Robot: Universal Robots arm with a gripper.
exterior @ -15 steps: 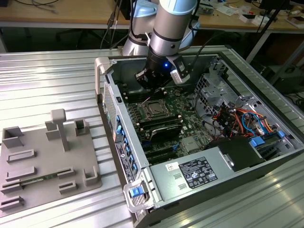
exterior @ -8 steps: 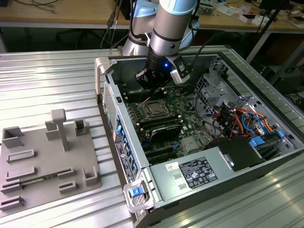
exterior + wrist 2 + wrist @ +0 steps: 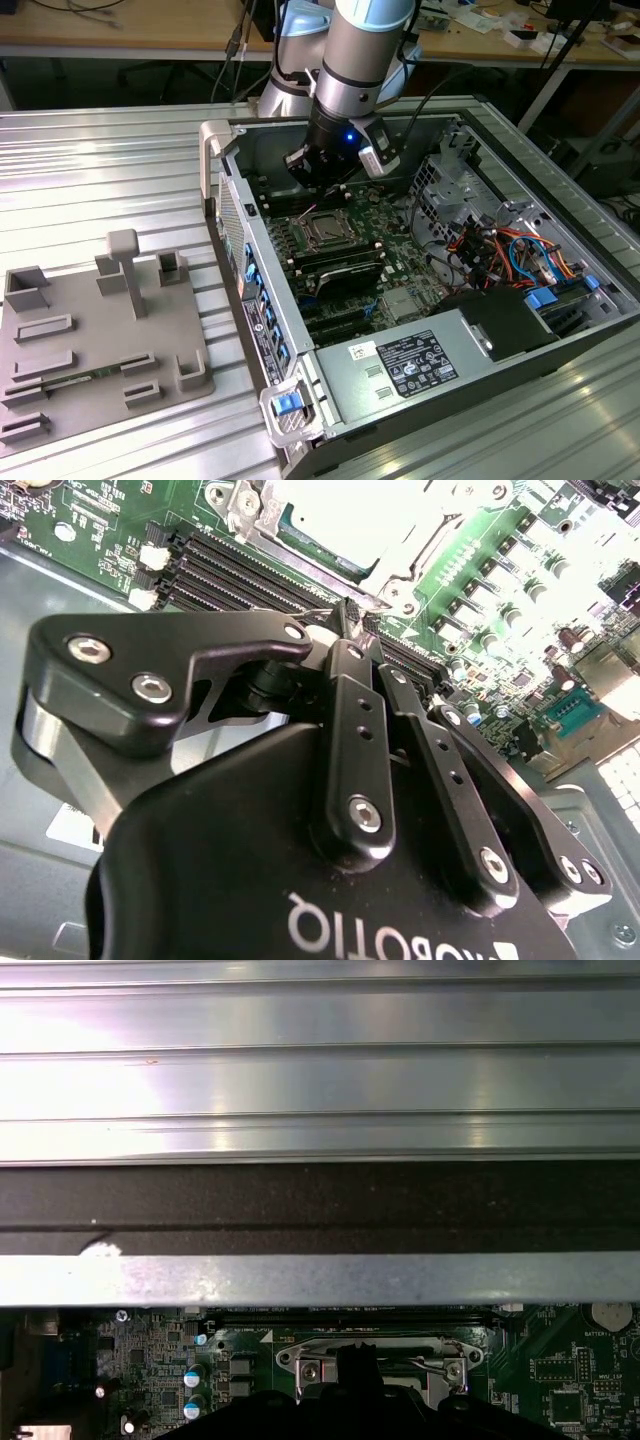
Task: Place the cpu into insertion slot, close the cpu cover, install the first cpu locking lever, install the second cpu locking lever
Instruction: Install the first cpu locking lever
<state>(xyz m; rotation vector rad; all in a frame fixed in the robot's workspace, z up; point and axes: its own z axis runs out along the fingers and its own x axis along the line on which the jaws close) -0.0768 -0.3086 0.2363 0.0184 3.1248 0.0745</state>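
Note:
In the exterior view my gripper (image 3: 320, 200) hangs inside the open computer case, just above the insertion slot (image 3: 322, 232) on the green board. The second wrist view shows its fingers pressed together, with the gripper (image 3: 350, 615) at the near edge of the socket. The cpu (image 3: 320, 515) lies in the socket, its grey top showing through the window of the cpu cover (image 3: 400, 555). The cover lies flat over it. A thin wire locking lever (image 3: 432, 542) runs along one side of the cover, close to the fingertips. The first wrist view shows the gripper (image 3: 358, 1365) over the cover (image 3: 375, 1355).
Long black memory slots (image 3: 335, 265) lie beside the socket. A grey power-supply box (image 3: 400, 365) fills the case's near end, with drive bays and coloured cables (image 3: 500, 250) on the exterior view's right. A grey fixture plate (image 3: 100, 340) sits on the ribbed metal table outside the case wall (image 3: 235, 220).

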